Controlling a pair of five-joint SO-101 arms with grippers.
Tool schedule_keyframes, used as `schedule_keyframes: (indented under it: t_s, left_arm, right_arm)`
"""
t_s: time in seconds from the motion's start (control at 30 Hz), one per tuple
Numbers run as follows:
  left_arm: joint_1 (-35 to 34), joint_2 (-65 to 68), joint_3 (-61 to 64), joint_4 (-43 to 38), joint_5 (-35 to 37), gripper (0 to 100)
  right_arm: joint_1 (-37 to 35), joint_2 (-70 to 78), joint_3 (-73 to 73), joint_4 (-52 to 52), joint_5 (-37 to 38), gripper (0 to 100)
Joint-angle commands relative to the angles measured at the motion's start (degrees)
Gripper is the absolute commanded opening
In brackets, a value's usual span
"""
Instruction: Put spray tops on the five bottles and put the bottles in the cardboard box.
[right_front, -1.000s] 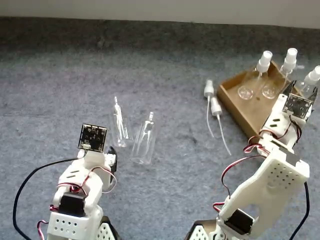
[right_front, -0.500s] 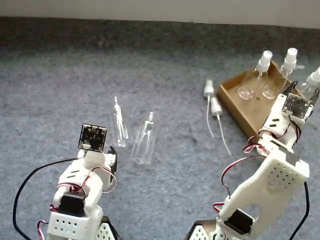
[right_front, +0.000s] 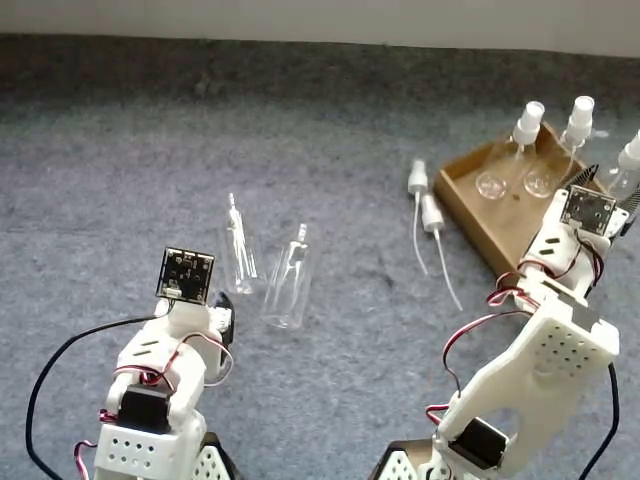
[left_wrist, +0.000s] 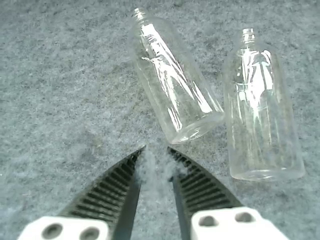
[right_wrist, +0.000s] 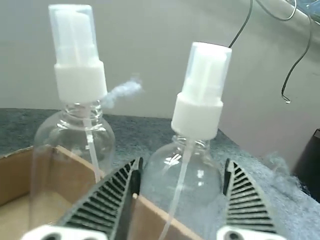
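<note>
Right pincer (right_wrist: 181, 165) is spread wide, with one jaw on either side of a capped bottle (right_wrist: 186, 190). In the high view that's the one at the far right edge of the frame, by the back corner of the cardboard box (right_front: 470, 200). Honestly can't tell if the jaws are touching the plastic, or if that bottle sits inside the box wall or just outside it. It leans a bit toward the right edge of the frame.

The box sits in the upper right of the high view and has two standing bottles (right_front: 512, 152) inside it, side by side along its far end. Both are clear, with white spray heads on.

Just left of the box, two loose spray tops (right_front: 419, 180) lie on the grey fuzzy table (right_front: 130, 150). They're close together, and their thin tubes trail toward the bottom of the frame.

Left pincer (left_wrist: 156, 149) is in the lower left of the high view. It's cracked open just a sliver with nothing in it, and its tips are down near the table. Right past the tips are two open bottles (left_wrist: 175, 85) lying on their sides next to each other, necks pointing away from the arm. The base of the nearer one is just beyond the jaw tips, not touching them.
</note>
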Motion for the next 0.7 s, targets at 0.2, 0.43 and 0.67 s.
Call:
schedule_keyframes:
  t_s: [0.2,0.43,0.67]
  left_arm:
    - [-0.75,-0.75,1.19,-1.32,-0.7,4]
    - [-0.75,-0.75,1.19,-1.32,-0.7,4]
    - [-0.75,-0.75,1.19,-1.32,-0.7,4]
  right_arm:
    - [-0.48,-1.19,0.31,-1.1,0.88,22.4]
    - [-0.84,-1.19,1.63,-1.1,0.88,22.4]
    - [-1.1,-1.19,1.63,-0.92,0.97,22.1]
